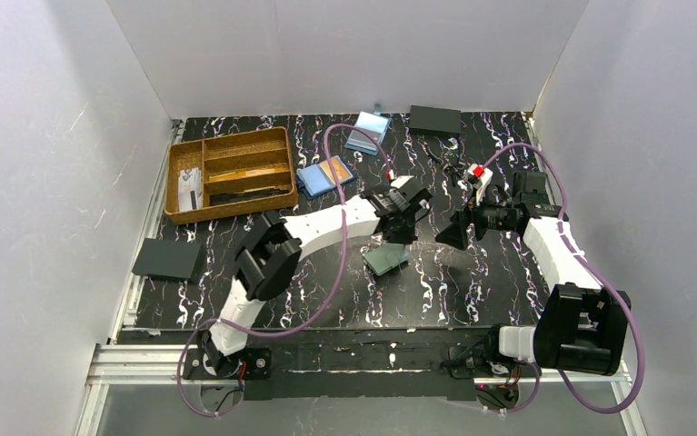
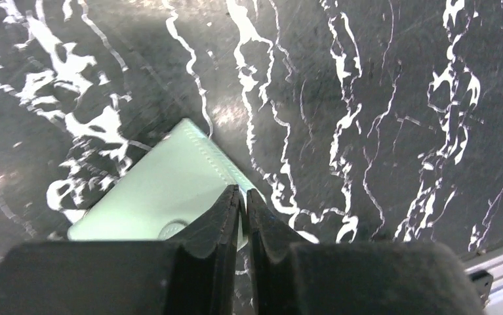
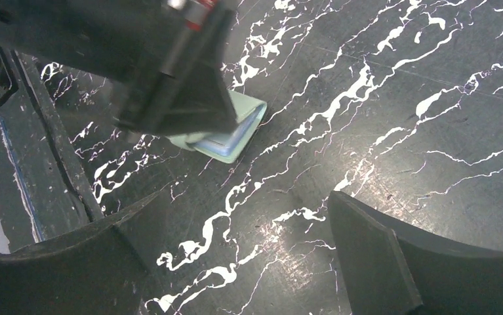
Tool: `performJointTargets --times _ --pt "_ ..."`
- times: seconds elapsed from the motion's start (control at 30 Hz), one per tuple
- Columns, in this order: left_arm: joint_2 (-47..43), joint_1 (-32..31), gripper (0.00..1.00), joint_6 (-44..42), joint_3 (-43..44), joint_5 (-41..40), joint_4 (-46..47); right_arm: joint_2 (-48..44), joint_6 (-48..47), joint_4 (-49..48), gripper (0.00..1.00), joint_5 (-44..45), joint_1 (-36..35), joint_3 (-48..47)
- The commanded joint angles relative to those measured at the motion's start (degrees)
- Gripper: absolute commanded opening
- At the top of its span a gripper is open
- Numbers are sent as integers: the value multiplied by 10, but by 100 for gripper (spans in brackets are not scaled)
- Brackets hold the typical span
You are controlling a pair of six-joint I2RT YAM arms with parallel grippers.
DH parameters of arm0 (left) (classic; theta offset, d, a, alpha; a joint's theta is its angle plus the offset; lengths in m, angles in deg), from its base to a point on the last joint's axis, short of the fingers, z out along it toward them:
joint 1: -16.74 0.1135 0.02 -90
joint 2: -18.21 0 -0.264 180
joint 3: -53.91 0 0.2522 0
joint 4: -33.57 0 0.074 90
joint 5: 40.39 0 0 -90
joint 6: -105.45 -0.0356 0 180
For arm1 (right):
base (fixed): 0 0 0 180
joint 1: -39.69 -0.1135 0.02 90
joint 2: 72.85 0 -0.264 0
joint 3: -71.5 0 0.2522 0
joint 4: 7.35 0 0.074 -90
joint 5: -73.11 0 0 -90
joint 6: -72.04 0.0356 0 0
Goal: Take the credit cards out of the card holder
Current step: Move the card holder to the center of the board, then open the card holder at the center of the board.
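Two arms work over a black, white-veined tabletop that carries three card holders. The left pincer has its two fingers pressed together, tips down at the far right edge of the flat teal-green card holder. Whether they pinch any part of it cannot be told. The holder lies right under those tips, and the bluish edges of cards show at its open side, too few visible to count. The right pincer stands with its jaws wide apart and nothing between them. It is just to the right of the left pincer, with the holder near and ahead of it.

Behind and to the left of the left pincer lies a bright blue holder with an orange card. Farther back is a pale-blue holder with a grey card. One divided brown wooden tray sits well to the left. It has pale cards in its left compartment and dark items in a long one. There are two flat dark rectangular plates, one at the far edge beyond the right pincer and one well off to the left.
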Motion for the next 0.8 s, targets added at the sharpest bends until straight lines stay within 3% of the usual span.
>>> performJointTargets --times 0.0,0.1,0.3,0.43,0.57,0.6,0.77 --pt "30 3 18 43 72 -10 -36 -7 -12 9 100 -12 3 -5" --pt "6 2 34 13 67 14 -5 -3 -16 12 100 -11 4 -5" --pt "-152 4 78 -112 -85 11 116 0 -46 32 100 -25 3 -2" --pt "-253 19 86 -182 -209 43 149 -11 -88 50 100 -56 3 10" --pt "-362 56 93 -194 -358 96 197 -27 -135 53 100 -84 3 40" --pt "-392 68 98 -184 -399 112 221 -32 -155 53 100 -91 3 49" --pt "-512 145 98 -86 -574 220 371 -55 -268 78 100 -91 -15 80"
